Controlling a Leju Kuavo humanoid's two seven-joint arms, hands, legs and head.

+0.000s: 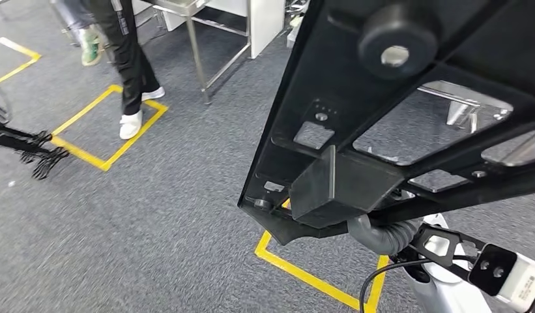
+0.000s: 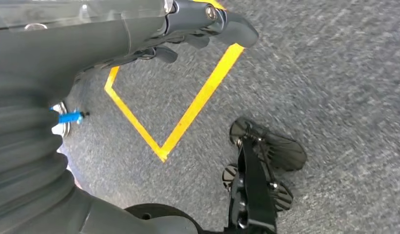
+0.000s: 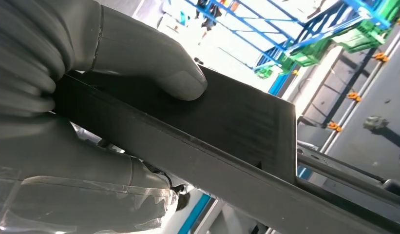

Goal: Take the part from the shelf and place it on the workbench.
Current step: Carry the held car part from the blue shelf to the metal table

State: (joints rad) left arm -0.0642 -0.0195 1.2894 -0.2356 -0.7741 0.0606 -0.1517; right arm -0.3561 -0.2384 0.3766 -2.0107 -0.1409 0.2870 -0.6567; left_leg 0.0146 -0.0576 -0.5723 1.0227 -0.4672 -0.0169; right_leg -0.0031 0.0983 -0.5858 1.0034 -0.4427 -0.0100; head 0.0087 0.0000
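A large flat black part (image 1: 330, 72) with cut-out windows and a round knob fills the right of the head view, lifted above the carpet. My right hand (image 3: 66, 97) grips its edge, with the thick grey thumb (image 3: 173, 80) pressed on the part's dark face (image 3: 237, 122). In the head view the part hides that hand down to its grey ribbed wrist cover (image 1: 382, 236). My left hand (image 1: 44, 158) hangs low at the left with its dark fingers loosely apart and nothing in them. The left wrist view has its thumb (image 2: 227, 24) over the floor.
A person in black trousers and white shoes (image 1: 131, 124) stands on a yellow tape square (image 1: 108, 124). Behind is a metal table frame (image 1: 198, 59). Another yellow tape corner (image 1: 303, 274) lies on the grey carpet under the part. Blue racking (image 3: 290, 34) with green crates (image 3: 368, 36) stands beyond the part.
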